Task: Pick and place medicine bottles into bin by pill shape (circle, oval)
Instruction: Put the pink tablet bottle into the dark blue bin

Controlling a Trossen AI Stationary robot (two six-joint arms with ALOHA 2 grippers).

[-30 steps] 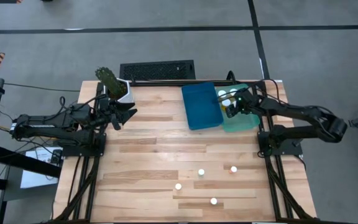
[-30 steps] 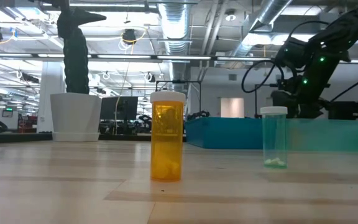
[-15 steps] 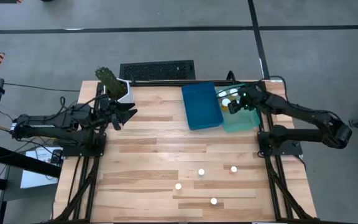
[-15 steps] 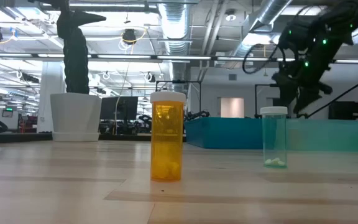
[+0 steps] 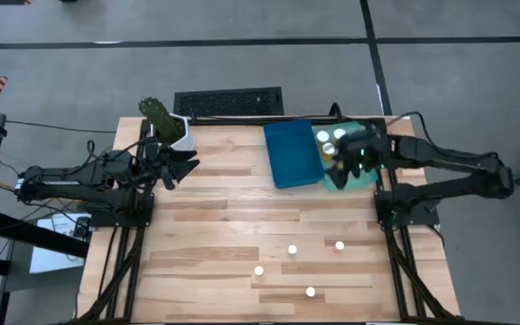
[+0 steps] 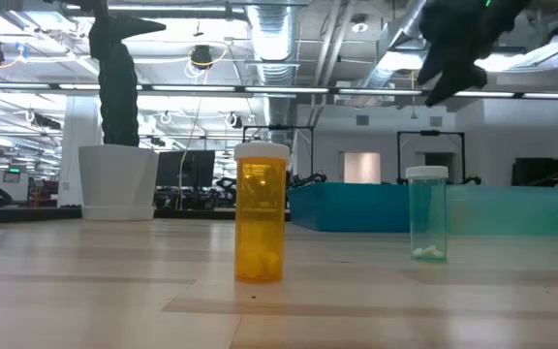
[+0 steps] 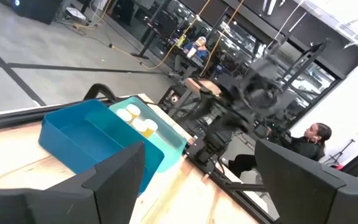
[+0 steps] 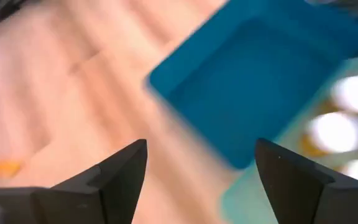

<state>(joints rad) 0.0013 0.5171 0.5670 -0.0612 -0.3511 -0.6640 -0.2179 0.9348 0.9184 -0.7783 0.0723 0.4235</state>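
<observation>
The right tool (image 5: pixel 348 161) hovers wide and empty over the pale teal plastic bin (image 5: pixel 361 177); the left tool (image 5: pixel 186 161), also wide, waits at the wooden surface's (image 5: pixel 224 226) far left.

1. Right gripper (image 8: pixel 201 180): its own two dark fingers (image 8: pixel 114 177) showed at the frame edge, spread wide, nothing between them.
2. Past the fingers: light wooden table top (image 8: pixel 73 81) with plank seams, heavily blurred.
3. Dark blue bin (image 8: pixel 260 81) sat on the table, one corner toward the camera, inside looked bare.
4. Lighter teal bin (image 8: pixel 253 196) touched the blue bin's side.
5. Three round white bottle caps (image 8: pixel 337 132) were visible in the teal bin, close together; amber showed around one. Too blurred to tell more.
6. Small orange smear (image 8: pixel 4 167) on the table, well apart from the bins; could not identify.
</observation>
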